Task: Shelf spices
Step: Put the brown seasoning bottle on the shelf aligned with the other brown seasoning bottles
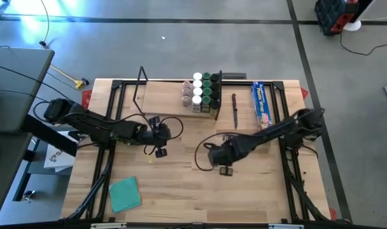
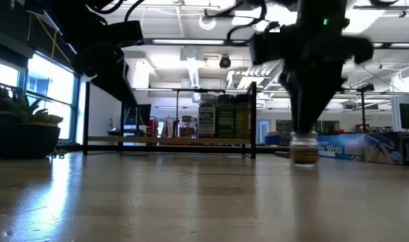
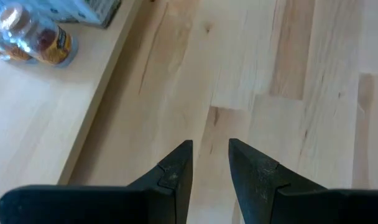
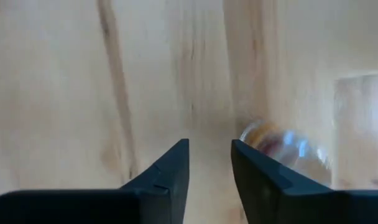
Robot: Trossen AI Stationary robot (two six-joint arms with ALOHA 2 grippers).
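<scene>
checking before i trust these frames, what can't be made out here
- Loose jar on the table: low view shows it under the right gripper, but the dark arm covers its lid; right wrist view blurs it.
- Shelf spice labels: too small in the high and low views.
- Left gripper: fingers narrowly apart over bare table, nothing between them.

The table (image 1: 181, 191) is pale blond wood with darker brown grain streaks, and the shelf (image 1: 161, 95) is the same light wood with thin black wire frames. The spices (image 1: 203, 92) are clear jars with white, dark green and brownish lids; 1 jar (image 2: 304, 149) standing apart holds amber-brown contents. The wrap box (image 1: 263, 104) is blue with white lettering. A teal cloth (image 1: 125, 193) lies flat. Both arms are black.
</scene>
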